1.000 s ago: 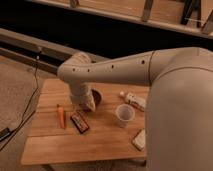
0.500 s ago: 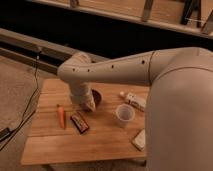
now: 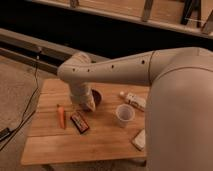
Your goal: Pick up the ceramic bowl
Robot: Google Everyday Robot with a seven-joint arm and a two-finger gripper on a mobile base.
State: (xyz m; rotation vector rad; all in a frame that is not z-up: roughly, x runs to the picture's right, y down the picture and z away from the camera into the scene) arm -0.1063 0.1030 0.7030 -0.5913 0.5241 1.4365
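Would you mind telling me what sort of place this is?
Probably an indoor lab or office test area: a small wooden table stands on carpet, with a cable trailing across it. The gripper is well above the ceramic bowl.

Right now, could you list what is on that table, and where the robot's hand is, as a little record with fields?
table: wooden, light
bowl: dark, round, near the back, partly hidden by the arm
gripper: well above the bowl's left side
cup: white, upright, right of the bowl, apart from it
carrot: lying front left
snack bar: dark wrapper, just right of the carrot
bottle: white, on its side behind the cup
packet: white, at the front right edge
progress: bowl looks to sit on the table, not lifted
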